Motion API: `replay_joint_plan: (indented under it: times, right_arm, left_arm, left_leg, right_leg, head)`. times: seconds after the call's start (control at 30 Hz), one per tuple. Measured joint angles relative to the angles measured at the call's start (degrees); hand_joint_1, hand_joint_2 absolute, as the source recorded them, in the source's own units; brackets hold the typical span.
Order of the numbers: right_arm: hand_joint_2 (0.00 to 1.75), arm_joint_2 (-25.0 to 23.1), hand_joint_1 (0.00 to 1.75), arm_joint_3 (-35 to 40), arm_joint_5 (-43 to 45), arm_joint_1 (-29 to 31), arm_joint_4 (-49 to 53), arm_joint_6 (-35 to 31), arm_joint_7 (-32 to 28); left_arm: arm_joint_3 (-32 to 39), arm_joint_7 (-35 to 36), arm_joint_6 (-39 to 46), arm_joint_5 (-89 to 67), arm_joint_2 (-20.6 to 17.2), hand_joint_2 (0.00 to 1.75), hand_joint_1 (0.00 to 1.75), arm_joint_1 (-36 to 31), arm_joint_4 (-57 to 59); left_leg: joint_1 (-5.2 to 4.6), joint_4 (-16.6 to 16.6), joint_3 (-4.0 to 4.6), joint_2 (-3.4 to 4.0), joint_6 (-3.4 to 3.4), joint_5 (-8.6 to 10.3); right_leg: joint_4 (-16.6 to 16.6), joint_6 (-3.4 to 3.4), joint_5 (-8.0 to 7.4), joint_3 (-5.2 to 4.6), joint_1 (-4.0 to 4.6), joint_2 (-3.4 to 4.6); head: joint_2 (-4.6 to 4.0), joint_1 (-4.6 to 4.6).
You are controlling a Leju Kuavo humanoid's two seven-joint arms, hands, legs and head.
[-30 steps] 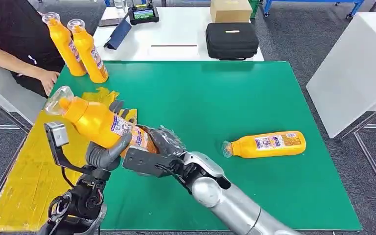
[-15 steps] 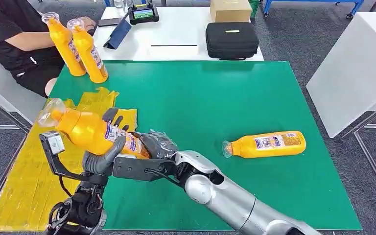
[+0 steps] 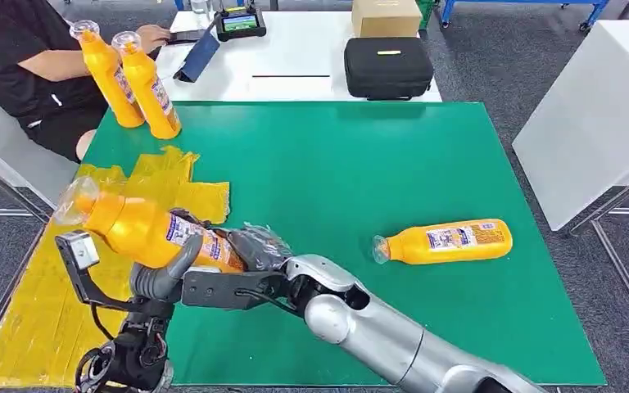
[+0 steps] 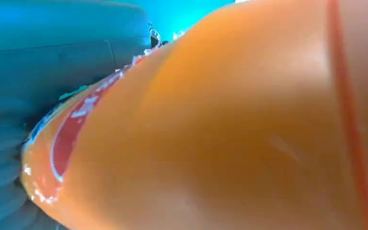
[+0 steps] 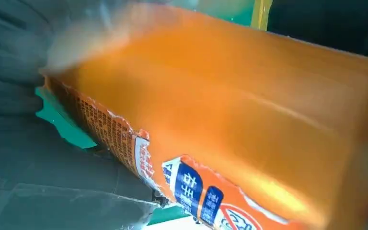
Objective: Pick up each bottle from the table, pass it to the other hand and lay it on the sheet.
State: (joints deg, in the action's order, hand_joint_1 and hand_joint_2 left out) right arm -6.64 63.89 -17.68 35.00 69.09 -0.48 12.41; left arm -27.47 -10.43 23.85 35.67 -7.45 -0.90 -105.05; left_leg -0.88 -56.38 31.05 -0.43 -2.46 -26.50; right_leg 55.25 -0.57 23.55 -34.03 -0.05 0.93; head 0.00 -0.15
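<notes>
Orange bottle (image 3: 151, 232) above the yellow sheet (image 3: 33, 303), tilted, grasped by both the left robot hand (image 3: 164, 274) and the right robot hand (image 3: 254, 246); second orange bottle (image 3: 446, 241) lies on the green worktop (image 3: 360, 164).

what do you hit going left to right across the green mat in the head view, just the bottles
held bottle over the yellow sheet, gripped by the left hand and right hand → two upright bottles at the far corner of the green mat → lying bottle
</notes>
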Motion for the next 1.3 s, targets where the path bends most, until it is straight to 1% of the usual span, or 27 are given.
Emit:
replay_joint_plan:
  times: [0.03, 0.07, 0.13, 0.17, 0.27, 0.33, 0.4, 0.5, 0.57, 0.67, 0.7, 0.73, 0.8, 0.9, 0.97, 1.1, 1.2, 1.3]
  right_arm:
    - [1.75, 0.0, 0.73, 0.0, 0.1, -0.1, 0.0, -0.1, 0.1]
    - [1.75, 0.0, 0.0, 0.0, 0.2, -0.1, 0.0, -0.2, 0.2]
    - [1.75, 0.0, 0.0, -0.2, 0.1, -0.4, 0.0, -0.7, 0.3]
    - [0.0, 0.0, 0.0, -0.2, -0.4, -0.7, 0.0, -1.7, 0.3]
    - [0.0, 0.0, 0.0, -1.2, -1.8, -1.9, 0.0, -4.7, -0.6]
    - [0.0, 0.8, 0.0, -3.1, -3.5, -3.4, 0.4, -7.3, -2.2]
    - [0.0, 2.1, 0.0, -5.6, -6.0, -5.5, 1.7, -8.7, -2.6]
    - [0.0, 5.8, 0.0, -13.3, -12.4, -10.3, 6.2, -10.7, -2.1]
    - [0.0, 7.4, 0.0, -18.7, -14.8, -12.9, 9.0, -10.7, -2.6]
    - [0.0, 9.3, 0.0, -25.9, -15.4, -17.5, 12.9, -10.7, -4.9]
    - [0.0, 10.1, 0.0, -29.6, -15.5, -19.2, 15.2, -10.4, -6.1]
    - [0.0, 10.9, 0.0, -33.8, -15.6, -20.9, 17.6, -10.1, -7.2]
    - [0.0, 12.0, 0.0, -38.7, -15.4, -23.3, 21.9, -9.1, -8.2]
    - [0.0, 12.9, 0.0, -42.7, -15.1, -25.1, 26.1, -8.4, -8.7]
    - [0.0, 13.9, 0.0, -44.6, -14.3, -26.7, 28.6, -8.5, -9.5]
    - [0.0, 16.9, 0.0, -48.2, -11.3, -29.5, 34.3, -7.3, -11.8]
    - [0.0, 18.4, 0.0, -49.6, -10.9, -31.5, 36.8, -6.4, -12.2]
    - [0.0, 19.6, 0.0, -50.1, -10.9, -32.6, 38.4, -5.4, -12.6]
  left_arm:
    - [0.0, -0.1, -0.1, 0.0, 0.0, 1.75, 1.75, 0.2, -0.1]
    - [0.1, -0.1, -0.2, 0.0, -0.1, 1.75, 1.75, 0.3, -0.2]
    - [0.4, -0.1, -0.8, -0.1, -0.2, 1.75, 1.75, 0.6, -0.6]
    - [0.7, -0.1, -1.4, 0.0, -0.2, 1.75, 1.75, 0.6, -0.8]
    - [1.7, -0.3, -3.7, 0.1, -0.4, 1.75, 1.75, 1.1, -2.1]
    - [2.9, -1.7, -5.3, -1.5, -0.6, 1.75, 1.75, 2.4, -4.2]
    - [4.9, -3.1, -6.6, -3.7, -0.6, 1.75, 1.75, 4.0, -6.9]
    - [8.7, -3.7, -8.3, -10.6, 0.5, 1.75, 1.75, 8.5, -13.0]
    - [10.6, -4.5, -9.1, -15.6, 0.9, 1.75, 1.75, 10.4, -15.6]
    - [13.2, -5.8, -9.3, -24.3, 1.3, 1.75, 1.75, 12.8, -17.6]
    - [14.3, -6.3, -9.3, -27.7, 1.6, 1.75, 1.75, 13.6, -18.2]
    - [15.3, -6.7, -8.3, -32.1, 1.7, 1.75, 1.75, 14.4, -18.4]
    - [16.0, -7.1, -6.6, -39.0, 1.7, 1.75, 1.75, 15.0, -18.2]
    - [16.5, -7.2, -4.9, -43.9, 1.7, 1.75, 1.75, 15.4, -17.7]
    - [16.5, -5.1, -2.8, -52.9, 1.5, 1.75, 1.75, 15.2, -16.6]
    - [16.0, 5.0, -1.0, -82.4, -1.1, 1.75, 1.75, 13.0, -8.9]
    - [15.0, 7.8, -0.7, -89.1, -3.0, 1.75, 1.75, 10.9, -2.7]
    - [12.8, 12.1, -4.5, -96.1, -5.6, 1.75, 1.75, 8.0, 3.4]
  left_leg:
    - [0.0, 0.0, 0.0, 0.0, 0.0, 0.0]
    - [0.0, 0.0, 0.0, 0.01, 0.0, 0.0]
    - [0.0, 0.0, 0.0, 0.01, 0.0, 0.0]
    - [0.0, 0.0, 0.0, 0.0, 0.0, 0.0]
    - [0.0, 0.0, -0.01, 0.02, 0.0, 0.0]
    - [0.01, 0.0, -0.02, 0.08, 0.0, 0.0]
    - [0.01, 0.0, 0.0, -0.09, 0.0, 0.0]
    - [-0.01, 0.0, 0.11, -0.13, -0.01, -0.01]
    - [-0.04, 0.0, 0.1, -0.11, -0.04, -0.04]
    - [-0.11, 0.0, 0.1, -0.21, -0.06, -0.05]
    - [-0.11, 0.0, 0.13, -0.28, -0.07, -0.05]
    - [-0.11, 0.0, 0.13, -0.29, -0.07, -0.05]
    - [-0.11, 0.0, 0.13, -0.23, -0.07, -0.07]
    - [-0.1, 0.0, 0.04, -0.15, -0.07, -0.09]
    - [-0.1, 0.0, 0.01, -0.17, -0.07, -0.08]
    - [-0.06, 0.0, 0.01, -0.2, -0.06, -0.07]
    - [-0.02, 0.0, 0.0, -0.1, -0.05, -0.06]
    - [-0.02, 0.0, -0.05, -0.1, -0.05, -0.05]
  right_leg:
    - [0.0, 0.0, 0.0, 0.0, 0.0, 0.0]
    - [0.0, 0.0, 0.0, 0.0, 0.0, 0.0]
    - [0.0, 0.0, 0.0, -0.01, 0.0, 0.0]
    - [0.0, 0.0, 0.0, -0.01, 0.0, 0.0]
    - [0.0, 0.0, 0.0, 0.0, 0.0, 0.01]
    - [0.0, 0.0, 0.0, 0.0, 0.0, 0.03]
    - [0.0, 0.0, 0.01, 0.01, 0.01, -0.01]
    - [0.0, 0.01, 0.03, -0.02, -0.02, -0.04]
    - [-0.1, 0.0, 0.02, -0.01, -0.03, -0.04]
    - [-0.1, -0.02, 0.04, 0.0, -0.04, -0.15]
    - [-0.1, -0.03, 0.04, 0.0, -0.04, -0.2]
    - [-0.1, -0.03, 0.04, -0.01, -0.04, -0.21]
    - [-0.1, -0.03, 0.04, 0.01, -0.07, -0.2]
    - [-0.1, -0.03, 0.03, 0.0, -0.05, -0.14]
    - [-0.1, -0.03, 0.04, 0.01, -0.03, -0.18]
    - [-0.1, -0.03, 0.04, 0.04, -0.01, -0.19]
    - [-0.1, 0.0, 0.01, 0.03, 0.0, -0.1]
    - [-0.1, 0.0, 0.01, 0.05, 0.0, -0.11]
  head:
    - [0.0, -0.02]
    - [0.0, -0.02]
    - [0.0, -0.02]
    - [0.0, -0.02]
    - [0.0, 0.0]
    - [0.0, -0.02]
    - [0.0, -0.02]
    - [0.0, 0.0]
    - [0.0, 0.0]
    - [0.0, 0.0]
    - [0.0, 0.0]
    - [0.0, 0.0]
    - [0.0, -0.02]
    - [0.0, -0.04]
    - [0.0, -0.02]
    - [0.0, -0.02]
    - [0.0, -0.02]
    - [0.0, 0.0]
